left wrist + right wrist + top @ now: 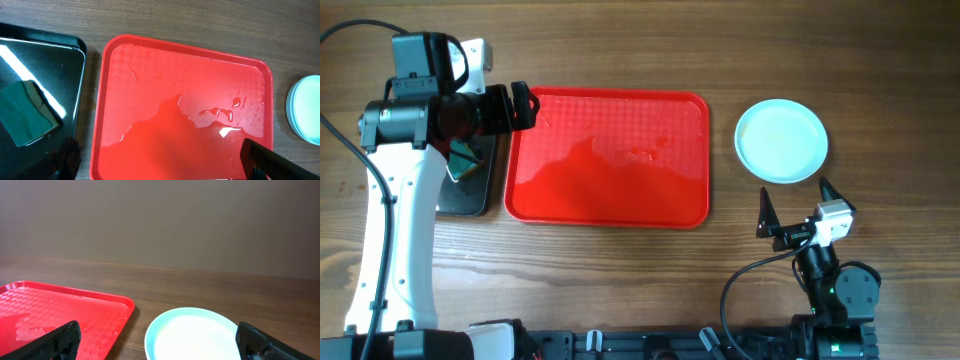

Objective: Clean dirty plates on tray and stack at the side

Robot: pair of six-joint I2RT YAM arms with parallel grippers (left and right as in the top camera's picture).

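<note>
The red tray (607, 160) lies mid-table, wet with puddles and drops, and has no plate on it. The mint-rimmed plates (781, 141) sit as one pile on the wood right of the tray; the top one looks clean. My left gripper (527, 107) is open and empty above the tray's back left corner. In the left wrist view my left gripper (162, 167) is seen over the tray (150, 75), and the pile (306, 110) shows at the right edge. My right gripper (797, 203) is open and empty just in front of the pile. The right wrist view shows my right gripper (160, 347), the top plate (195, 332) and the tray (60, 307).
A glossy black tray (470, 190) lies left of the red tray, partly under my left arm. It holds a green sponge (27, 110). My right arm's base (835, 300) stands at the front right edge of the table.
</note>
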